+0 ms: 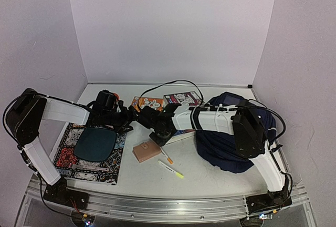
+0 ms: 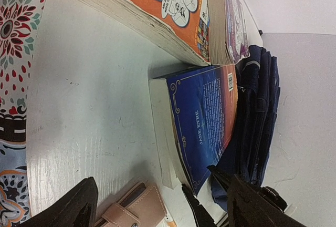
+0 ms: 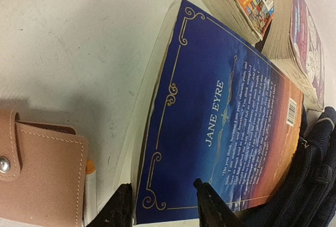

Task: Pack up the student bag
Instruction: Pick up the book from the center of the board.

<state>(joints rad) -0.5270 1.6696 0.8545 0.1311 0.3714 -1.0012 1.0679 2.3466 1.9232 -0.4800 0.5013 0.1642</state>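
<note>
Though judged from the table alone, looked barely started. Found the student bag (image 1: 226, 145) slumped at the right side of the table (image 1: 210, 181), hard against the far end of the blue book (image 3: 210, 122); could not make out its opening or anything inside. Counted everything else outside it: orange book (image 1: 148, 102) and purple book (image 1: 182, 99) side by side at the back, pink wallet (image 1: 145, 151), orange pen (image 1: 167, 156) and yellow marker (image 1: 171, 169) in front, patterned notebook (image 1: 86, 161) at the left with a dark oval case (image 1: 95, 143) on top. Saw the right gripper (image 3: 164, 208) set astride the blue book's near corner, with fingers part-way together; could not tell whether pinching it yet. Saw the left gripper (image 2: 155, 185) spread wide, holding nothing, hovering near the pink wallet. Reckoned the blue book the first item in hand, with all the rest left to go in.
</note>
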